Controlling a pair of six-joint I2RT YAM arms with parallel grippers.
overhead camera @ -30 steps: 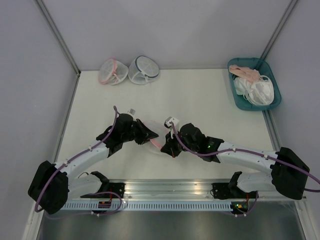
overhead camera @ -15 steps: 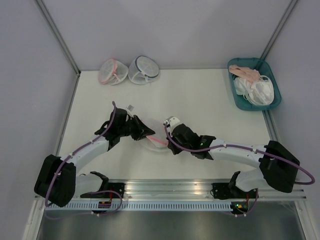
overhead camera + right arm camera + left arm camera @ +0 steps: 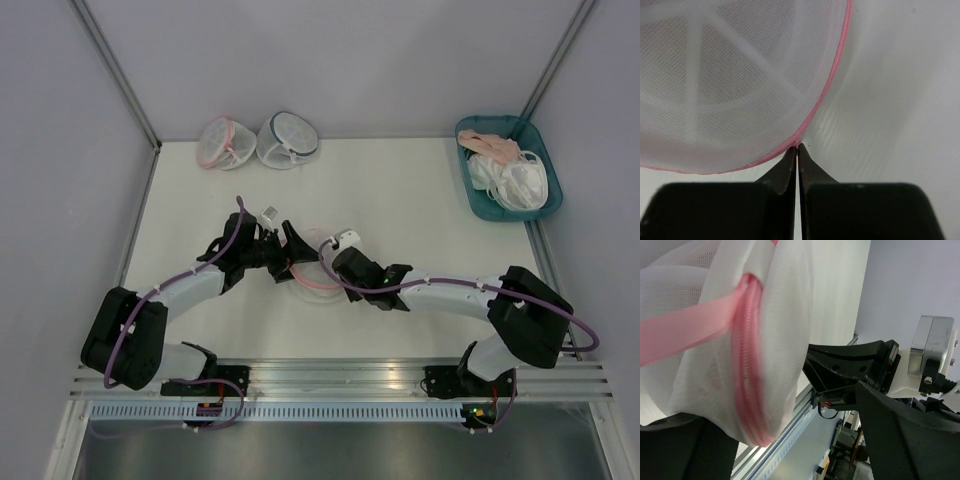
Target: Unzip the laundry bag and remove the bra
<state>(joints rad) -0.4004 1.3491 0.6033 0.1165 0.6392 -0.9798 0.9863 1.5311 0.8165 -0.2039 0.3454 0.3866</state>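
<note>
The laundry bag, white mesh with a pink zipper rim, lies on the table between my two grippers. My left gripper stands open around its left end. In the left wrist view the bag rests against one finger and the other finger stands well apart, so the left gripper grips nothing. My right gripper is at the bag's right side. In the right wrist view the right gripper is shut, its tips pinching the pink rim of the bag. The bra is hidden.
Two more mesh pouches sit at the back left, one pink-trimmed and one dark-trimmed. A teal tray with pink and white garments stands at the back right. Walls close in the table's left, back and right.
My left gripper has opened and let go of the bag. The right gripper has moved a little right and back, and the bag has stayed about where it was.
</note>
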